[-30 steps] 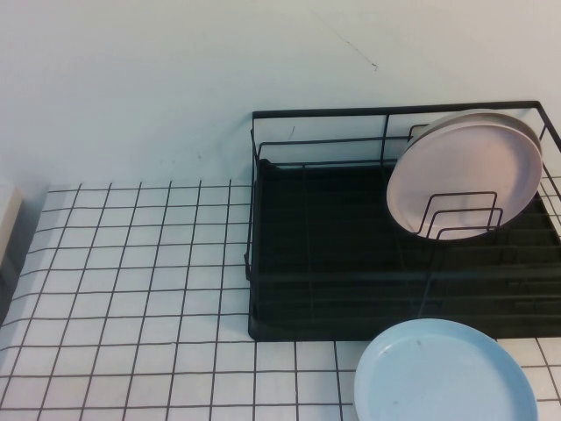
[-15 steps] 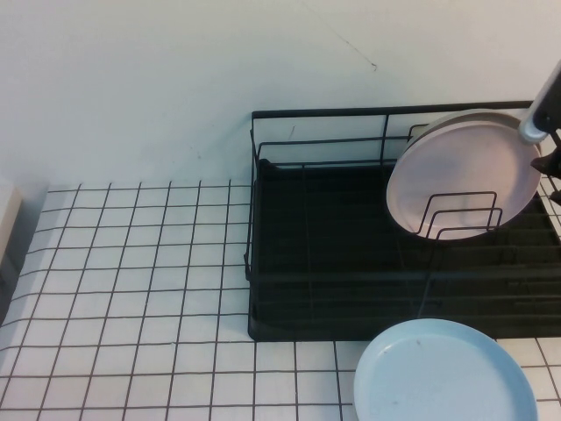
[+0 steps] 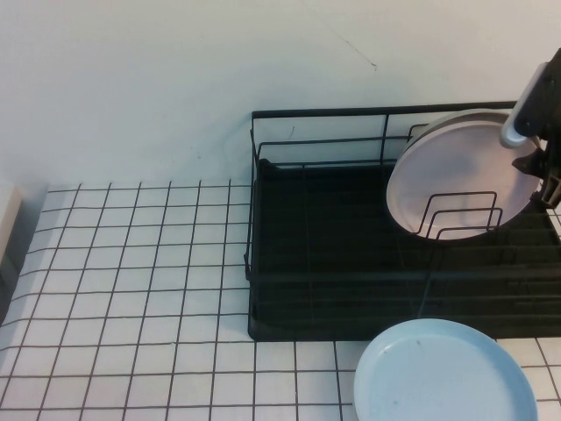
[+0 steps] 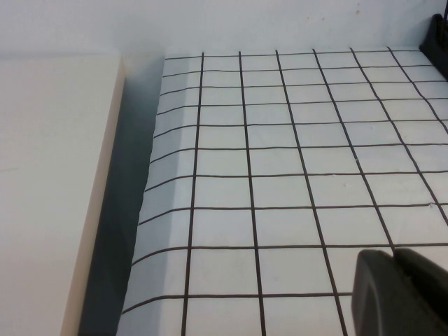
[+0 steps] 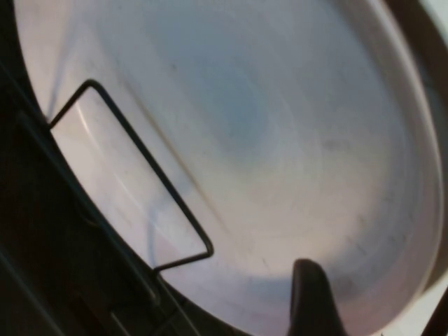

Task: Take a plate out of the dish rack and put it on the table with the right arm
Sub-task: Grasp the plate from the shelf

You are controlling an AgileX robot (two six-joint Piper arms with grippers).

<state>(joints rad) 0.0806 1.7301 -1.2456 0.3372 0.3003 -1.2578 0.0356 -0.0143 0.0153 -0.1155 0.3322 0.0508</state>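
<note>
The pale pink plate (image 3: pixel 465 171) stands upright in the wire loops at the right end of the black dish rack (image 3: pixel 333 263), with an off-white plate (image 3: pixel 429 129) right behind it. It fills the right wrist view (image 5: pixel 231 140). My right gripper (image 3: pixel 538 172) is at the pink plate's right rim, open. One finger (image 5: pixel 311 301) is in front of the plate's face; the other only shows as a dark edge past the rim. My left gripper (image 4: pixel 400 294) is shut and empty just above the gridded table (image 4: pixel 280 161), out of the high view.
A light blue plate (image 3: pixel 445 373) lies on the table (image 3: pixel 131 289) in front of the rack's right end. A beige block (image 4: pixel 49 175) borders the table's left side. The rack's left half holds no plates.
My right arm has come into the high view from the upper right and moved down and left to the pink plate's right rim. The plates have not moved.
</note>
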